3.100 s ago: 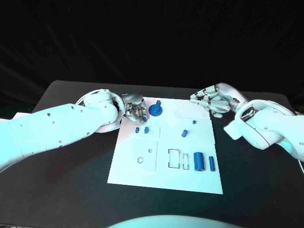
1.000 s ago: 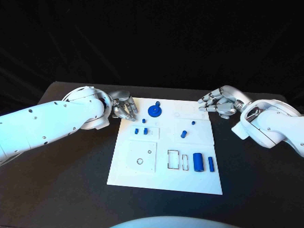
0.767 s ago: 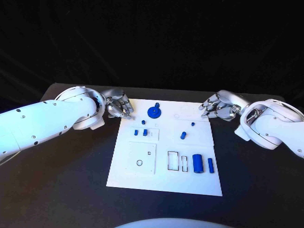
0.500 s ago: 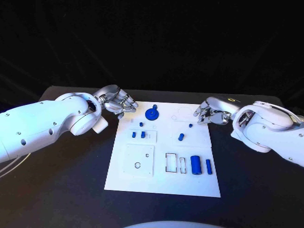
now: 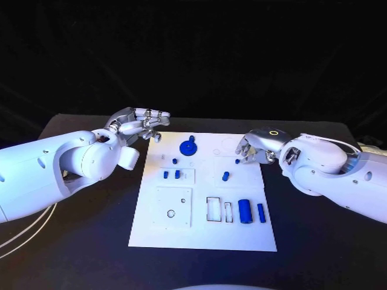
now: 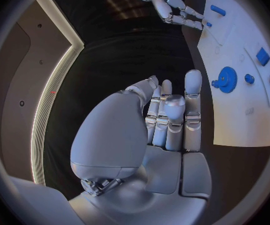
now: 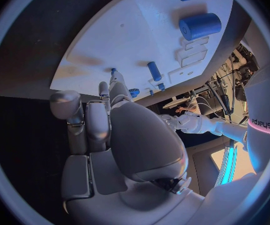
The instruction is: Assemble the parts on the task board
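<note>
The white task board [image 5: 202, 232] lies in the middle of the black table. A blue gear [image 5: 187, 148] stands near its far edge, with several small blue pegs [image 5: 171, 174] below it. A thick blue cylinder [image 5: 244, 211] and a slim one [image 5: 260, 212] lie at the lower right. My left hand [image 5: 141, 124] hovers off the board's far left corner, fingers loosely extended, holding nothing. My right hand [image 5: 253, 148] is at the board's far right edge, beside a small peg [image 5: 237, 161], and is also empty. The right wrist view shows bent fingers [image 7: 104, 125] over the board [image 7: 122, 40].
The board carries outlined rectangular slots [image 5: 214, 208] and a raised square plate with a ring mark [image 5: 172, 205]. Black table [image 5: 71, 241] spreads out on both sides of the board. White cables [image 5: 10, 244] trail at the left.
The camera has shifted. My left hand has drawn back from the gear to beyond the board's far left corner. My right hand has turned and sits lower at the board's right edge.
</note>
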Tool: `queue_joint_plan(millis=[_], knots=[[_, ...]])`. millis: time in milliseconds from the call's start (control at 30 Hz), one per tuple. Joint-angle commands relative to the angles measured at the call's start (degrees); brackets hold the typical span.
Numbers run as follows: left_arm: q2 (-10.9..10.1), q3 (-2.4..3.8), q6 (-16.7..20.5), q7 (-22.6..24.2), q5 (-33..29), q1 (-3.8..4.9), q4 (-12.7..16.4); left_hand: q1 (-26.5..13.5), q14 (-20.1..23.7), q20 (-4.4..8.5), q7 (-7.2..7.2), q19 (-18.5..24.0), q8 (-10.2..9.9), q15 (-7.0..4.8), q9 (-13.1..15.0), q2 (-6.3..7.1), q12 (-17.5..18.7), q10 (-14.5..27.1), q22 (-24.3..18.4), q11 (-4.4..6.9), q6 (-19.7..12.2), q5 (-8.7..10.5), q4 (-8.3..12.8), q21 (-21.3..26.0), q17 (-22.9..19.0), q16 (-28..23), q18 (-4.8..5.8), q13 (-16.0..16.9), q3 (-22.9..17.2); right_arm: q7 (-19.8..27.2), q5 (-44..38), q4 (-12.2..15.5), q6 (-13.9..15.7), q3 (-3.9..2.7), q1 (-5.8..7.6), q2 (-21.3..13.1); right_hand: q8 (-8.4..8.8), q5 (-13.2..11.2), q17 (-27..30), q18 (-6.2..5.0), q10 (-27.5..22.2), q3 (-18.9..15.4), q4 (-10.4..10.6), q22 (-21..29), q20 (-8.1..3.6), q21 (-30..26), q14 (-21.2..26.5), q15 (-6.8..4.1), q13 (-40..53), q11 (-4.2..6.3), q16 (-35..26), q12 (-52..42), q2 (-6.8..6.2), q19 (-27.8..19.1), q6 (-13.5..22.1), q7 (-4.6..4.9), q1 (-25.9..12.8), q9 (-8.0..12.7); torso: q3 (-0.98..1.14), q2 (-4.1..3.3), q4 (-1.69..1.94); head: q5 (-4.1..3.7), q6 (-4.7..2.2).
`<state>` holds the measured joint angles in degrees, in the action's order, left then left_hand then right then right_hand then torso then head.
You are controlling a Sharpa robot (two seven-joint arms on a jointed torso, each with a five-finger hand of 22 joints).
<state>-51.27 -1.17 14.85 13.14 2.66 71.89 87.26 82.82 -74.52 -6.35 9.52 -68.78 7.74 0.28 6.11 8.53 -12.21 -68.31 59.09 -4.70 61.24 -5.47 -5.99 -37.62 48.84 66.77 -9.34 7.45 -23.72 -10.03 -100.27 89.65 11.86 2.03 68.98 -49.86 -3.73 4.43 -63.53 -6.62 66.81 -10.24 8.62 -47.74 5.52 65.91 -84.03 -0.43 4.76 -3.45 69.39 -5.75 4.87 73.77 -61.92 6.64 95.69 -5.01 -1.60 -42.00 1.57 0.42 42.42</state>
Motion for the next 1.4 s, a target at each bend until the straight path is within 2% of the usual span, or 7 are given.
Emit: queue_joint_plan(millis=[33,233,300,667,967,1233,1400], knots=[[-0.08,0.01,0.33,3.19,-5.59,-0.04,0.48,-0.39,0.57,0.09,-0.42,0.36,0.24,0.00,-0.06,-0.05,-0.21,-0.25,-0.09,0.04,-0.07,0.02,0.04,0.26,-0.11,-0.23,-0.66,0.07,0.24,-1.12,-2.93,-0.47,-1.37,0.05,-0.35,0.59,0.24,-0.18,-0.11,-0.93,-0.10,0.26,0.28,0.08,-0.24,-0.22,-1.64,-0.44,-0.18,0.09,0.00,0.46,-0.14,-0.01,0.45,-0.02,-0.31,0.12,0.01,-0.07,0.06,-0.22,-0.04],[-0.24,-0.02,0.63,3.19,-5.17,-0.06,1.03,-0.79,0.94,0.05,-0.05,0.70,-0.18,0.18,-0.43,-0.18,-0.93,0.71,-1.16,-0.22,-1.27,0.00,-0.10,1.98,-0.98,-0.81,-0.79,0.38,0.98,-1.03,-2.53,-1.40,-1.97,0.08,-0.73,1.69,0.12,-0.19,-0.28,-0.93,0.15,0.99,0.46,0.13,-0.33,-0.28,-1.73,-0.58,-0.56,0.27,0.11,0.76,0.24,0.08,0.34,-0.19,-0.11,0.22,0.05,-0.13,0.05,-0.38,-0.02],[-0.25,-0.03,0.61,3.15,-5.05,-0.06,1.12,-0.90,1.15,-0.02,0.08,0.88,-0.28,0.28,-0.53,-0.20,-1.11,1.11,-1.59,-0.37,-1.62,0.01,-0.15,2.67,-1.40,-1.08,-0.85,0.46,1.23,-0.97,-2.49,-1.60,-2.17,0.09,-0.79,2.01,0.07,-0.27,-0.26,-0.93,0.33,1.36,0.52,0.10,-0.39,-0.28,-1.75,-0.66,-0.70,0.37,0.09,0.86,0.40,0.14,0.19,-0.28,-0.01,0.24,0.08,-0.11,-0.05,-0.32,0.08],[-0.02,-0.06,0.10,2.94,-3.22,-0.11,1.18,-0.71,1.99,-0.19,0.32,1.41,-0.29,0.48,-0.72,-0.45,-1.84,2.13,-2.75,-0.60,-2.23,-0.02,-0.01,4.59,-2.93,-2.08,-1.07,0.73,1.76,-0.93,-1.96,-2.62,-3.48,0.16,-1.16,2.78,-0.13,-1.49,-0.52,-0.86,1.69,3.78,1.19,-0.11,-0.69,-0.23,-1.89,-0.91,-1.05,0.65,0.23,1.26,1.46,0.51,-1.11,-0.46,0.07,0.25,0.10,-0.06,-0.09,-0.41,0.50],[0.03,-0.07,-0.32,1.94,-1.31,-0.16,1.14,0.78,1.73,-0.17,0.30,0.97,0.10,0.37,-0.82,-0.98,-3.59,2.24,-2.94,-0.45,-2.42,-0.03,1.11,4.81,-2.51,-1.72,-1.09,1.40,2.04,-1.44,-1.49,-2.97,-5.79,0.20,-1.83,3.23,-0.53,-1.57,-1.48,-0.72,3.39,5.85,1.30,-0.82,-0.88,0.18,-2.14,-1.08,-0.99,0.85,1.01,1.25,1.41,1.04,-2.83,-0.54,0.12,0.05,0.11,-0.06,-0.04,-0.34,0.87],[0.11,-0.07,-0.39,1.50,-0.26,-0.16,1.10,1.63,1.79,-0.04,0.24,0.88,0.30,0.25,-0.87,-1.20,-4.39,2.51,-3.19,-0.36,-2.49,-0.07,1.82,5.24,-2.83,-1.83,-1.16,1.73,2.11,-2.35,-1.88,-3.11,-5.75,0.20,-2.14,3.55,-0.36,-1.62,-1.54,-0.70,3.64,6.31,1.84,-0.84,-0.93,0.20,-2.15,-1.10,-1.07,0.81,1.07,1.54,0.89,1.14,-3.07,-0.52,-0.69,0.09,0.06,-0.05,-0.07,-0.63,1.03],[0.12,-0.07,-0.40,1.21,0.32,-0.16,0.97,1.93,1.86,-0.01,0.26,0.84,0.38,0.23,-0.89,-1.25,-4.65,2.68,-3.21,-0.36,-2.53,-0.07,2.10,5.30,-3.00,-1.91,-1.15,1.83,2.15,-2.46,-1.99,-2.89,-3.26,0.20,-2.23,3.48,-0.36,-1.62,-1.90,-0.64,3.89,7.07,2.01,-1.24,-0.99,0.44,-2.20,-1.18,-1.07,0.89,1.36,1.66,1.10,1.35,-3.36,-0.60,-0.70,0.08,0.09,0.02,-0.08,-0.60,1.15]])
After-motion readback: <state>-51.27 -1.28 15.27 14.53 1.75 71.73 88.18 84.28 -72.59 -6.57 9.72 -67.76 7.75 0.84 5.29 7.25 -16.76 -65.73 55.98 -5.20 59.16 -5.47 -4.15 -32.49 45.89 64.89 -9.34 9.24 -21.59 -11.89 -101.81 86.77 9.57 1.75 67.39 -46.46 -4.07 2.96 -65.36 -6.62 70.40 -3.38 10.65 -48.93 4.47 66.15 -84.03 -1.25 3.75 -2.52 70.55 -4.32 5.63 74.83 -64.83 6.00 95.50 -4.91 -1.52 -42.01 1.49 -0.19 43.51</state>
